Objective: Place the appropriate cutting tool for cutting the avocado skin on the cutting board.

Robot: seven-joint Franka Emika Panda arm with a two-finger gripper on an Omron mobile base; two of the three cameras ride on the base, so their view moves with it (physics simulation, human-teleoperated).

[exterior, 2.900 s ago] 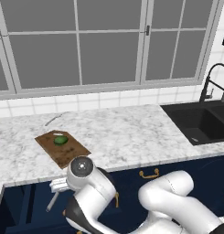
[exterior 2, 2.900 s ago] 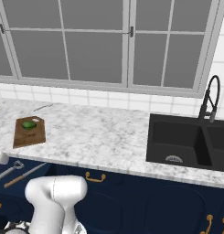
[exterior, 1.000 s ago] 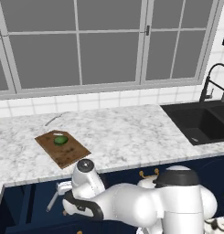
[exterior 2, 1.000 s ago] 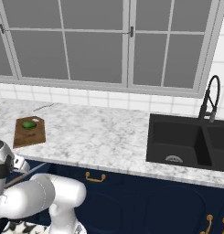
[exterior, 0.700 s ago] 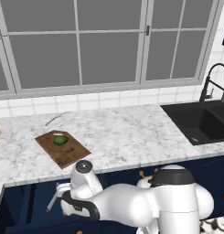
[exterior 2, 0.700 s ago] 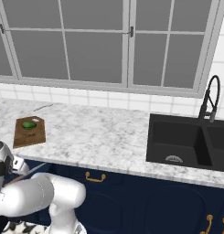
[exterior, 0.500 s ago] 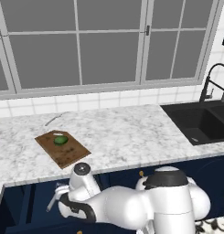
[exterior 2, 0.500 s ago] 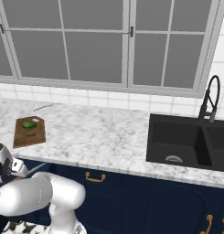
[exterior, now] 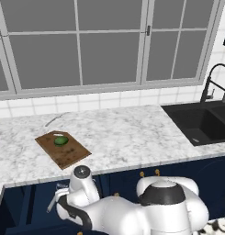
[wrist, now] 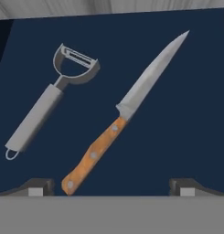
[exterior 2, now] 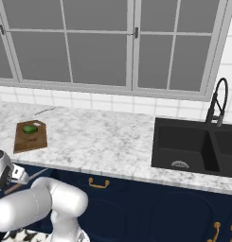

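Two gripper [wrist: 111, 185] tips spread wide, holding nothing, seemingly above knife [wrist: 127, 109]; peeler [wrist: 49, 98] beside.

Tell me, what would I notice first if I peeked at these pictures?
Probably the knife with its orange-brown wooden handle, lying slantwise on a dark blue surface right under the robot's hand, beside a silver peeler. The two dark fingers stand wide apart at the bottom, holding nothing. Up on the marble counter, a small green avocado sits on the brown cutting board, left of the black sink.
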